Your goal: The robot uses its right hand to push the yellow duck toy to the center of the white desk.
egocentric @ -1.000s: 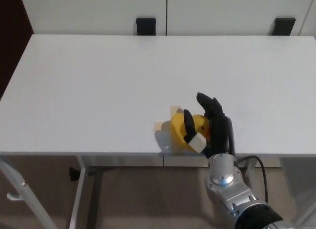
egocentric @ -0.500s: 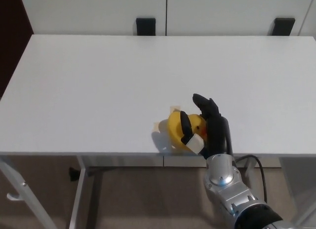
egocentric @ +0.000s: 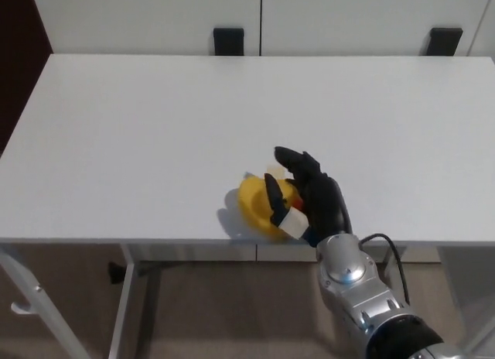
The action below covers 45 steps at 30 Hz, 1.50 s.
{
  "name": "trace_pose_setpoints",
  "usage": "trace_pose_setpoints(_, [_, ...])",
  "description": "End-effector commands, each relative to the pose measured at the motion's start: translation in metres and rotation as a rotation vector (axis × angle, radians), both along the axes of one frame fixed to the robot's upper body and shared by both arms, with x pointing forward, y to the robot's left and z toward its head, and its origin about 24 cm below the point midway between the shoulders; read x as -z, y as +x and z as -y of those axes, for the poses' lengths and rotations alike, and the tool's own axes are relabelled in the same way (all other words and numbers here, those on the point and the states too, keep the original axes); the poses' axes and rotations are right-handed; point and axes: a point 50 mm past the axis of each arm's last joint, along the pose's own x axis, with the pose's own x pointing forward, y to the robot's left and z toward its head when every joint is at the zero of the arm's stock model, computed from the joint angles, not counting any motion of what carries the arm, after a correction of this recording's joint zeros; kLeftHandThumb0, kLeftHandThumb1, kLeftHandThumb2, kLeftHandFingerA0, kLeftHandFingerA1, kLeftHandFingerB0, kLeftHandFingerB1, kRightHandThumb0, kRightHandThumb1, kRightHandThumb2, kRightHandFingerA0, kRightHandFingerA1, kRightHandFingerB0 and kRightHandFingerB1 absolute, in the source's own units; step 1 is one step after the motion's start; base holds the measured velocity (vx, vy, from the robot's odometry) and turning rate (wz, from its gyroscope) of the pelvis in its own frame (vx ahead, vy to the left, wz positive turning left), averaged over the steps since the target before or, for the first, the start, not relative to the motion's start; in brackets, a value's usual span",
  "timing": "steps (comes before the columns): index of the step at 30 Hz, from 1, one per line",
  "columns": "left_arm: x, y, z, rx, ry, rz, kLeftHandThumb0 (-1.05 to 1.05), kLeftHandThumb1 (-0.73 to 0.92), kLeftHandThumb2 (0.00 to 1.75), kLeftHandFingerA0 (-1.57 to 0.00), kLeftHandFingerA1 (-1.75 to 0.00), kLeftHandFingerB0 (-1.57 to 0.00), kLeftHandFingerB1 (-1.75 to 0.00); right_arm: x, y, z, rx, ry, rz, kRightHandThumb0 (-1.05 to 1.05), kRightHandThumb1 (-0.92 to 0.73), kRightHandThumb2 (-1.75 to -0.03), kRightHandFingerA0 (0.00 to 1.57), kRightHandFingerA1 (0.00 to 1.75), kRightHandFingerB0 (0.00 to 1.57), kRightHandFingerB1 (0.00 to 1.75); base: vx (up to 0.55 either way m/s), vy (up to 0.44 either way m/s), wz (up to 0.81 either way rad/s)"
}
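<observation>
The small yellow rubber duck toy [egocentric: 259, 208] was seen near the front edge of the flat white desk [egocentric: 155, 127], w/ the centre lying at approx. 12 o'clock. The black right hand [egocentric: 305, 193] was pressed against its 3 o'clock side, fingers apart, nothing gripped.

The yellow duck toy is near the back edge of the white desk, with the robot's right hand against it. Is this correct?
Not quite. The head view shows the yellow duck toy near the front edge of the white desk, not the back edge. The right hand is indeed against it.
</observation>
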Motion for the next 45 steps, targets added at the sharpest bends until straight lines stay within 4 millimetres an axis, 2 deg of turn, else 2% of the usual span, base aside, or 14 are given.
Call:
trace_pose_setpoints(1, [-0.014, 0.002, -0.016, 0.024, 0.116, 0.063, -0.02, 0.46, 1.07, -0.88, -0.73, -0.95, -0.76, -0.040, 0.025, 0.033, -0.048, -0.024, 0.132, -0.74, -0.92, -0.69, 0.31, 0.40, 0.27, 0.34, 0.00, 0.000, 0.00])
trace_pose_setpoints(9, [-0.014, 0.003, -0.017, 0.017, 0.126, 0.067, 0.01, 0.45, 1.12, -0.90, -0.73, -0.93, -0.75, -0.070, 0.038, 0.088, 0.096, -0.093, 0.227, -0.82, -0.92, -0.68, 0.26, 0.47, 0.30, 0.35, 0.00, 0.000, 0.00])
trace_pose_setpoints(10, [-0.013, 0.002, -0.017, 0.013, 0.123, 0.066, 0.03, 0.42, 1.15, -0.89, -0.75, -0.93, -0.75, -0.074, 0.039, 0.098, 0.100, -0.121, 0.236, -0.80, -0.91, -0.67, 0.03, 0.39, 0.23, 0.34, 0.00, 0.000, 0.00])
trace_pose_setpoints(12, [-0.013, 0.001, -0.018, 0.010, 0.120, 0.065, 0.03, 0.42, 1.15, -0.89, -0.75, -0.93, -0.75, -0.079, 0.040, 0.109, 0.102, -0.151, 0.243, -0.80, -0.91, -0.67, 0.03, 0.39, 0.23, 0.34, 0.00, 0.000, 0.00])
trace_pose_setpoints(13, [-0.013, -0.001, -0.018, 0.010, 0.121, 0.066, -0.01, 0.47, 1.12, -0.87, -0.71, -0.93, -0.75, -0.083, 0.039, 0.118, 0.104, -0.218, 0.266, -0.96, -0.80, -1.12, 0.00, 0.18, 0.15, 0.42, 0.00, 0.000, 0.00])
trace_pose_setpoints(22, [-0.010, -0.007, -0.016, -0.015, 0.108, 0.067, 0.02, 0.44, 1.15, -0.90, -0.72, -0.93, -0.77, -0.121, 0.033, 0.181, 0.104, -0.605, 0.396, -1.05, -0.85, -1.22, 0.00, 0.10, 0.08, 0.03, 0.00, 0.000, 0.00])
trace_pose_setpoints(29, [-0.008, -0.015, -0.016, -0.040, 0.095, 0.076, 0.02, 0.42, 1.19, -0.90, -0.76, -0.93, -0.78, -0.160, 0.002, 0.228, 0.051, -0.642, 0.466, -1.03, -0.84, -1.22, 0.00, 0.04, 0.09, 0.05, 0.00, 0.000, 0.00])
trace_pose_setpoints(30, [-0.009, -0.015, -0.015, -0.039, 0.091, 0.084, 0.04, 0.39, 1.21, -0.89, -0.79, -0.92, -0.79, -0.166, -0.008, 0.241, 0.053, -0.633, 0.481, -0.89, -0.91, -0.75, 0.00, 0.00, 0.03, 0.23, 0.00, 0.000, 0.00])
trace_pose_setpoints(31, [-0.009, -0.015, -0.015, -0.039, 0.091, 0.084, 0.04, 0.39, 1.21, -0.89, -0.79, -0.92, -0.79, -0.166, -0.008, 0.241, 0.053, -0.633, 0.481, -0.89, -0.91, -0.75, 0.00, 0.00, 0.03, 0.23, 0.00, 0.000, 0.00])
trace_pose_setpoints(34, [-0.006, -0.028, -0.019, -0.072, 0.098, 0.067, 0.02, 0.42, 1.19, -0.87, -0.71, -0.91, -0.77, -0.193, -0.068, 0.297, 0.149, -0.663, 0.477, -0.98, -0.79, -1.15, 0.00, 0.14, 0.14, 0.09, 0.00, 0.000, 0.00])
trace_pose_setpoints(37, [-0.005, -0.044, -0.024, -0.105, 0.110, 0.042, 0.01, 0.44, 1.11, -0.91, -0.75, -0.93, -0.76, -0.202, -0.135, 0.355, 0.301, -0.695, 0.466, -0.37, -0.52, -1.08, 0.02, 0.53, 0.00, 0.50, 0.00, 0.000, 0.00])
trace_pose_setpoints(41, [-0.006, -0.049, -0.028, -0.130, 0.114, 0.031, 0.05, 0.40, 1.11, -0.91, -0.78, -0.91, -0.77, -0.190, -0.188, 0.395, 0.439, -0.635, 0.454, -0.36, -0.51, -1.07, 0.03, 0.54, 0.00, 0.50, 0.00, 0.000, 0.00])
trace_pose_setpoints(42, [-0.007, -0.051, -0.031, -0.144, 0.121, 0.021, 0.09, 0.40, 1.16, -0.89, -0.81, -0.91, -0.82, -0.177, -0.222, 0.416, 0.563, -0.617, 0.404, -0.59, -0.73, -0.62, 0.11, 0.52, 0.18, 0.37, 0.00, 0.000, 0.00])
trace_pose_setpoints(45, [-0.008, -0.054, -0.036, -0.162, 0.131, 0.010, 0.08, 0.38, 1.12, -0.89, -0.76, -0.92, -0.79, -0.150, -0.273, 0.442, 0.778, -0.575, 0.308, -0.38, -0.70, -0.62, 0.27, 0.51, 0.25, 0.35, 0.00, 0.000, 0.00])
